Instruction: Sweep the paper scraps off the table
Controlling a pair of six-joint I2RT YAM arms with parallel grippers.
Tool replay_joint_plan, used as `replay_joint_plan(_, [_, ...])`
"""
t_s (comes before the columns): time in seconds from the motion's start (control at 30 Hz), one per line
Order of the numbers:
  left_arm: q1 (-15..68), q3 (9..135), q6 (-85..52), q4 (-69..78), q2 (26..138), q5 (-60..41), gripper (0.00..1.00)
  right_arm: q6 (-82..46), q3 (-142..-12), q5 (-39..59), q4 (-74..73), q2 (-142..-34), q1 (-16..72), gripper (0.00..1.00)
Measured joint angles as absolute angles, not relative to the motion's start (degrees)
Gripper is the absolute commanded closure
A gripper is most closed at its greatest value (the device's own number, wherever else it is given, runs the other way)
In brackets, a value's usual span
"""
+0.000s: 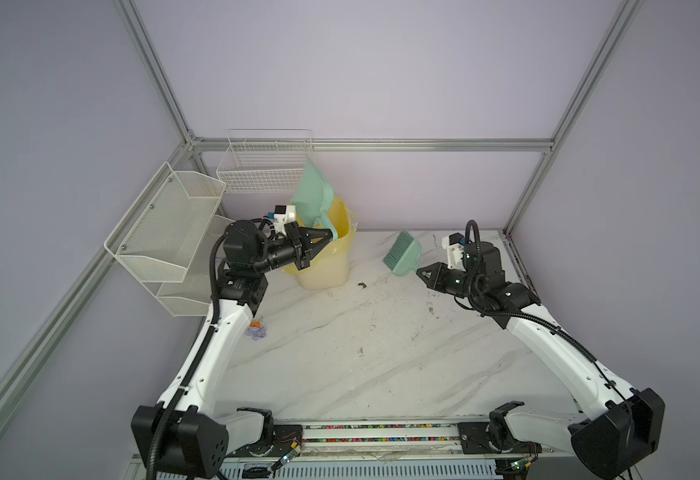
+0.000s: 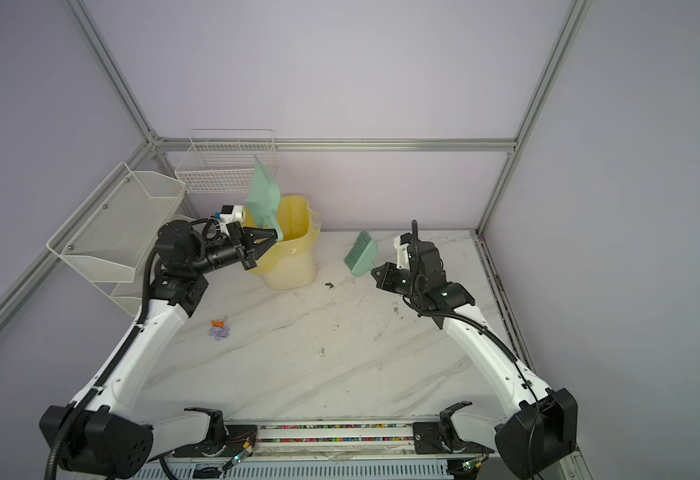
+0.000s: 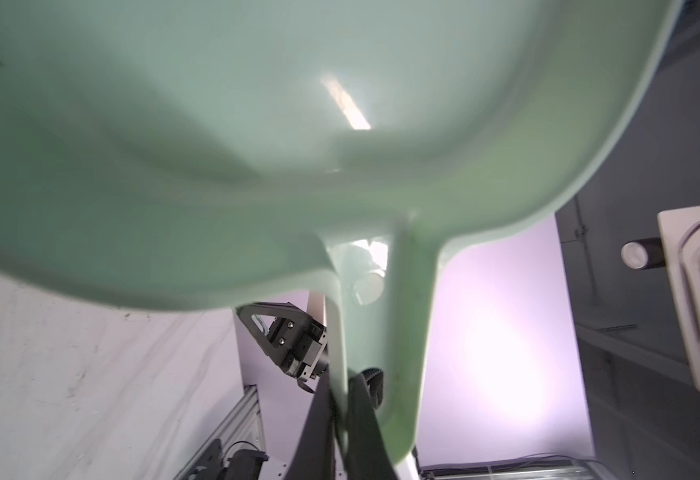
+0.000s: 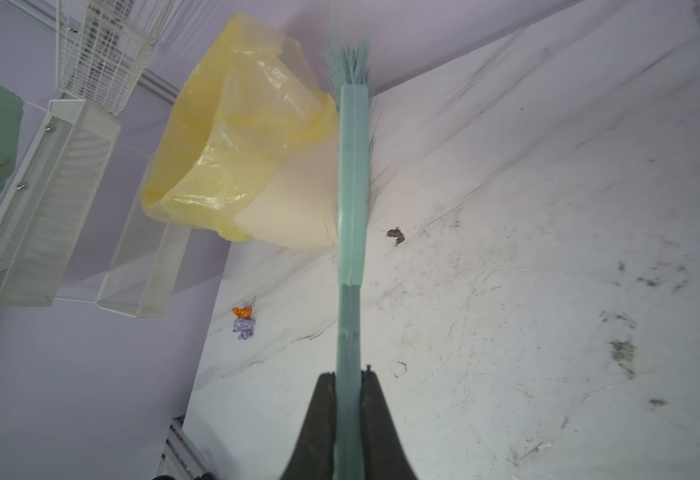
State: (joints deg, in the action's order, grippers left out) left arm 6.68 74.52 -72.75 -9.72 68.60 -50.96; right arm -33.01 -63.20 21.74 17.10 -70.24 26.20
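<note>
Over the far-left bin point(image 1: 331, 266), left pincer point(image 1: 328, 235) is clamped on the handle of the dustpan point(image 1: 312, 193), pan on end; right pincer point(image 1: 419, 273) grips the brush point(image 1: 402, 253) above the desk point(image 1: 381, 353). Advised: tip with the open edge over the bin mouth. Loose paper scraps point(image 1: 258, 330) lie at the desk's left edge: shown in the right wrist view, hidden in the left.

Dustpan point(image 3: 256, 166) fills most of the view, close and blurred.
Handle point(image 3: 402, 332) pinched in left gripper point(image 3: 342, 411); marble table point(image 3: 69, 374) shows past the pan.
</note>
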Motion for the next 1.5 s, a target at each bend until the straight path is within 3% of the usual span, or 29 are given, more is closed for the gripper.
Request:
replay_joint_plan(0.27, [6.7,76.9,-51.0,-46.1,61.1,-37.6,1.0,-40.5,-61.7,23.6,8.1,-74.3,44.2,1.0])
replay_joint_plan(0.57, [4.8,77.3,-40.6,-67.2,58.7,-17.0,1.0,-43.5,-70.7,23.5,3.5,-90.7,55.8,1.0])
replay_joint_plan(1.13, [1.5,77.6,-36.3,-72.8,59.0,-10.2,1.0,-49.3,-99.5,25.2,2.1,-122.7,65.5,1.0])
replay_joint_plan(1.5, [1.1,77.6,-35.1,-73.8,59.0,-10.7,1.0,-53.5,-114.5,25.8,2.3,-138.8,65.7,1.0])
